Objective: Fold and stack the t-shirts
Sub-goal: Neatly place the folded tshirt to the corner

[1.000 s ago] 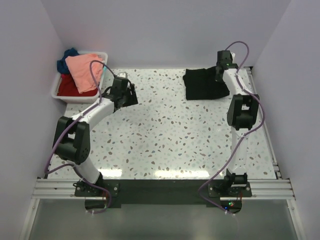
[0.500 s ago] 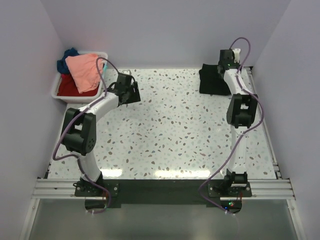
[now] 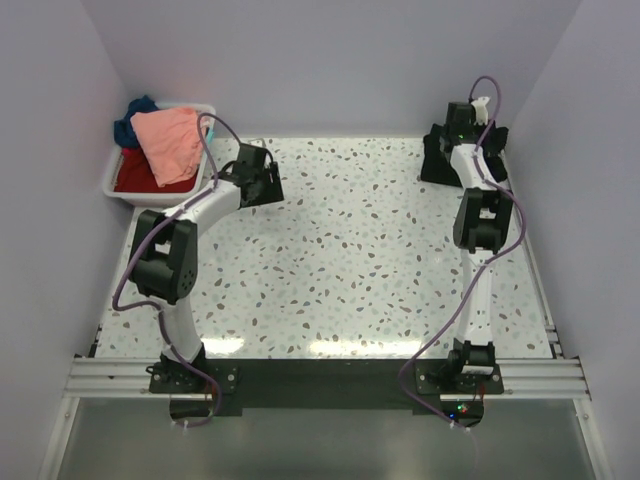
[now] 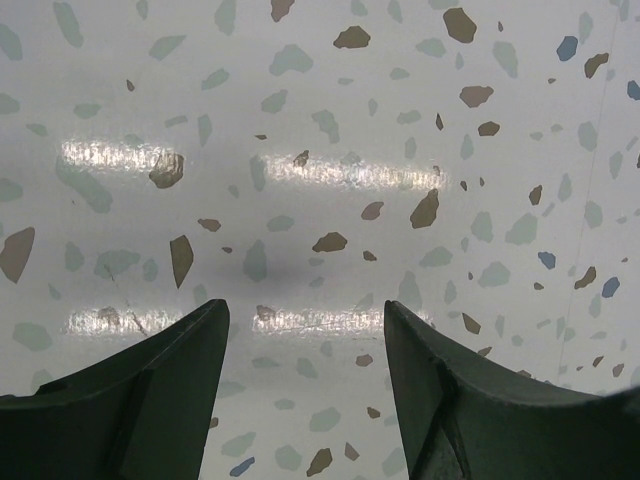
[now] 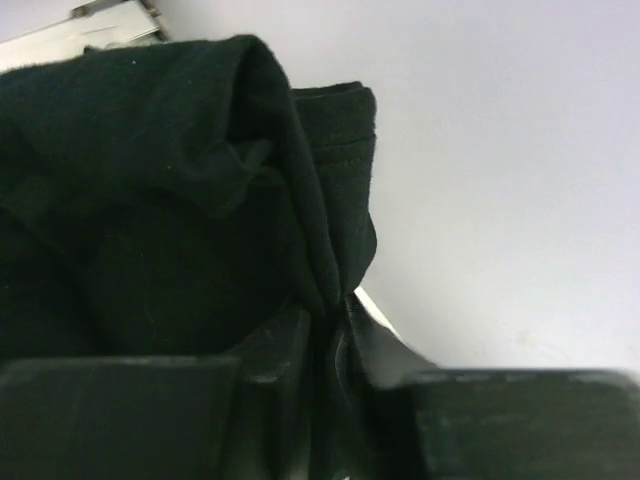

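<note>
The black t-shirt (image 3: 436, 158) is bunched in the far right corner of the table. My right gripper (image 3: 462, 135) is shut on a fold of it; the right wrist view shows the black cloth (image 5: 170, 200) pinched between the fingers at the right gripper (image 5: 330, 305). The salmon-pink t-shirt (image 3: 168, 142) lies on top of the red t-shirt (image 3: 135, 175) and the dark blue t-shirt (image 3: 130, 118) in the white bin (image 3: 118, 190). My left gripper (image 3: 262, 180) is open and empty above the bare table, right of the bin; its fingers (image 4: 140, 390) frame only speckled tabletop.
The speckled table (image 3: 350, 260) is walled on the left, back and right. The white bin stands at the far left corner. The right arm reaches up along the right wall.
My right gripper dragged the black t-shirt from mid-right toward the far right corner, bunching it smaller. My left arm swung slightly right and farther back, staying open.
</note>
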Motion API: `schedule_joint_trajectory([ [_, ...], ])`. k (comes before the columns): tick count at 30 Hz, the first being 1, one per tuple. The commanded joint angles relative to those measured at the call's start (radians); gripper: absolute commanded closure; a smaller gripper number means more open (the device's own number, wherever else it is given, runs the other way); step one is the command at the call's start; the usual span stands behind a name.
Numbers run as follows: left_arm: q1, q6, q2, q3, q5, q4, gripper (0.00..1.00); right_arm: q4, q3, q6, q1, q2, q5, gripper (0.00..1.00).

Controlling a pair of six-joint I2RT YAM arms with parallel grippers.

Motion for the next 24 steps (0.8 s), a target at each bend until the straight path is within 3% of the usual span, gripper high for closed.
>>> schedule_joint_trajectory([
  [1, 0.009, -0.005, 0.009, 0.040, 0.020, 0.005, 0.32, 0.104, 0.031, -0.027, -0.004, -0.007, 0.104, 0.59],
  [6, 0.007, 0.001, 0.011, 0.041, 0.029, 0.006, 0.32, 0.097, 0.042, -0.018, -0.004, -0.006, 0.105, 0.41],
  [13, 0.007, 0.008, 0.003, 0.032, 0.032, 0.003, 0.32, -0.012, 0.033, 0.068, 0.007, -0.050, 0.041, 0.42],
  [24, 0.007, 0.001, -0.030, -0.014, 0.000, 0.006, 0.32, -0.274, -0.059, 0.352, 0.139, -0.139, -0.397, 0.44],
])
